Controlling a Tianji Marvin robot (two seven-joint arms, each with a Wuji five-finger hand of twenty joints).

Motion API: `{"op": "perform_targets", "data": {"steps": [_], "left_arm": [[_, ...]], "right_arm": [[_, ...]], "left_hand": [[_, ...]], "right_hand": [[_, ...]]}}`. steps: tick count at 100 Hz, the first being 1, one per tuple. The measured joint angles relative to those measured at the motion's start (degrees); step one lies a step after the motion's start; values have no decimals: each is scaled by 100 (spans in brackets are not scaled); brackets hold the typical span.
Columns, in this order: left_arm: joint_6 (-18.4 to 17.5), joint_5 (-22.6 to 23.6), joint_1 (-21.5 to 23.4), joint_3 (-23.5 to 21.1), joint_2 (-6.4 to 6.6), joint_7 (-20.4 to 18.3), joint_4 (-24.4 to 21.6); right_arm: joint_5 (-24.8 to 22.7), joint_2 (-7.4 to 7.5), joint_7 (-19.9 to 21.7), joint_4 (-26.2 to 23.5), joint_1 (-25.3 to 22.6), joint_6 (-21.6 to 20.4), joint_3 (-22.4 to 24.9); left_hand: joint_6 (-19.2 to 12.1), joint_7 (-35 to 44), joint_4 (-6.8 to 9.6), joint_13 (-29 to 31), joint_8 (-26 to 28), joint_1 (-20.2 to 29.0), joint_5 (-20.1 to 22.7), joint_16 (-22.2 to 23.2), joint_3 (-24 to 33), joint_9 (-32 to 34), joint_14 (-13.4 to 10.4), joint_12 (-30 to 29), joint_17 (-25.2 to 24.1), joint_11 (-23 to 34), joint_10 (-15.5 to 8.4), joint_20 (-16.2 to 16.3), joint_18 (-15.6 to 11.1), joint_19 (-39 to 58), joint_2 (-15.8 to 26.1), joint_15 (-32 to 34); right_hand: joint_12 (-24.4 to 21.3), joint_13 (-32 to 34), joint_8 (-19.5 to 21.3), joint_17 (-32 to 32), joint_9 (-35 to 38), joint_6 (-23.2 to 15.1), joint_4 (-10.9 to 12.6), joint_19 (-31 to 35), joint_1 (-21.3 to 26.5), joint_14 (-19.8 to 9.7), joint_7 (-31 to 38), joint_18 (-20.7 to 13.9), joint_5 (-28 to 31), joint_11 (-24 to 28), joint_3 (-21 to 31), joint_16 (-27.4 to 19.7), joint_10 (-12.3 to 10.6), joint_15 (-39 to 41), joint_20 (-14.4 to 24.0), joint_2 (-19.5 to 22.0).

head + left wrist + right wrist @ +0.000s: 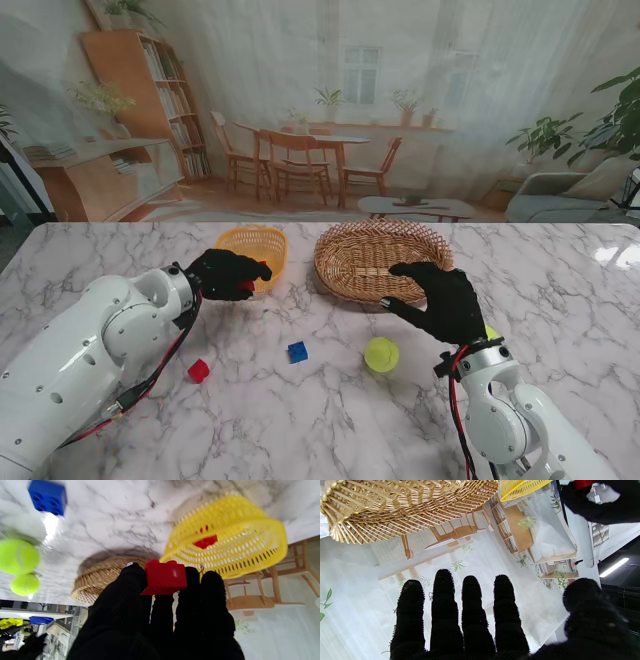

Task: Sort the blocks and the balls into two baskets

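A red block point(163, 576) is pinched in the fingertips of the left robot hand point(228, 273), held just beside the yellow basket point(252, 243), where another red block point(205, 541) already lies; it is best carried over the rim before being let go. The right robot hand point(443, 298) is held empty, fingers spread, near the wicker basket point(375, 255); no writing or brand can be read.
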Motion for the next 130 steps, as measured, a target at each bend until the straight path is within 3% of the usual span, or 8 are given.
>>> {"op": "perform_targets", "data": {"steps": [37, 73, 95, 104, 110, 118, 124, 130], "left_arm": [[694, -161, -1119, 660, -71, 250, 814], [1466, -1083, -2201, 2193, -260, 594, 2056], [1640, -1262, -2452, 2654, -406, 672, 2487], [1669, -1282, -2454, 2659, -434, 667, 2524], [1672, -1284, -2454, 2659, -435, 649, 2528], [1672, -1260, -2451, 2648, -432, 611, 2527], [1665, -1182, -2444, 2635, -424, 604, 2523], [1651, -1105, -2426, 2597, -415, 604, 2515]], "right_arm": [[8, 2, 33, 21, 24, 32, -27], [18, 3, 70, 84, 75, 68, -44], [31, 3, 80, 96, 82, 83, -44], [31, 3, 84, 100, 85, 83, -44], [31, 3, 85, 103, 86, 83, -44], [31, 3, 85, 108, 87, 82, -44], [33, 4, 86, 112, 90, 81, -44], [33, 4, 91, 115, 93, 81, -44]], "left_hand": [[-2, 77, 0, 0, 213, 2, -4, 0, 0, 0, 1, 1, 0, -1, 0, 0, 0, 2, 0, -1], [-74, 127, 0, 0, 307, 62, -5, -85, -65, 3, 12, 3, 0, -71, 0, 0, 0, 3, 99, -5], [-75, 132, 0, 0, 343, 65, -10, -163, -66, 3, 12, 4, 0, -77, 0, 0, 0, 3, 104, -6], [-75, 115, 0, -5, 247, 89, -11, -454, -142, 3, 12, -94, -2, -85, 0, 0, 0, 3, 248, -9], [-75, -214, 0, -118, -184, 91, -11, -878, -147, -187, 12, -467, -95, 156, 16, 0, 0, -4, 338, -12], [-73, -765, 0, -327, -888, -14, -12, -1595, -457, -594, 0, -2323, -351, 236, 176, -117, 9, -270, 651, -397], [-66, -1084, 0, -583, -1150, -143, -12, -2222, -592, -763, 108, -3237, -605, -213, 246, -238, 106, -628, 701, -871], [-60, -1294, 0, -830, -1290, -307, -12, -2725, -803, -947, 198, -3699, -867, -446, 297, -390, 202, -915, 705, -1247]], "right_hand": [[0, 0, 0, -1, 0, 0, 0, 0, 0, 0, -4, 0, 0, 0, 0, 0, 0, 0, 0, 0], [0, 0, 1, -1, 0, 0, 0, 0, 0, 0, -4, 0, 0, 0, 0, 0, 1, 0, 0, 0], [0, 0, 1, -1, 0, 0, 0, 0, 0, 0, -4, 1, 0, 0, 0, 0, 1, 0, 0, 0], [0, 0, 1, -1, 0, 0, 0, 0, 0, 0, -4, 1, 0, 0, 0, 0, 1, 0, 0, 0], [0, 0, 1, -1, 0, 0, 0, 0, 0, 0, -4, 1, 0, 0, 0, 0, 1, 0, 0, 0], [0, 0, 1, -1, 0, 0, 0, 0, 0, 0, -4, 1, 0, 0, 0, 0, 2, 0, 0, 0], [0, 0, 1, -2, 0, 0, 0, 0, 0, 0, -4, 1, 0, 0, 0, 0, 2, 0, 0, 0], [0, 0, 1, -2, 0, 0, 0, 0, 0, 0, -4, 1, 0, 0, 0, 0, 2, 0, 0, 0]]}}
